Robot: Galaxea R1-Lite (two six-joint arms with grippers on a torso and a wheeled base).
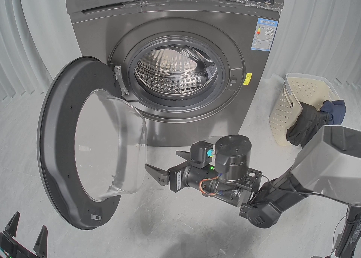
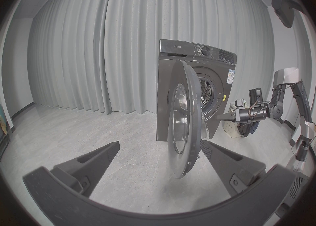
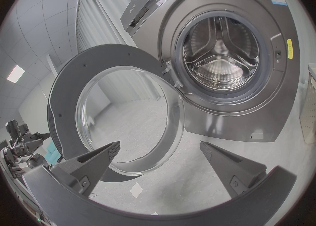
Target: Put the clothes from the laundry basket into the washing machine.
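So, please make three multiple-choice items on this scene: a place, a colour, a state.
1. Where does the laundry basket stand?
A. On the floor, to the right of the washing machine
B. On top of the machine
C. Inside the machine
2. What colour is the basket?
A. Red
B. Cream
C. Green
3. How is the machine's door?
A. Shut
B. Swung wide open
C. Taken off

Answers: 1 A, it sits on the floor at the machine's right side; 2 B, its perforated wall is cream; 3 B, it hangs out on its hinge, leaving the drum exposed.
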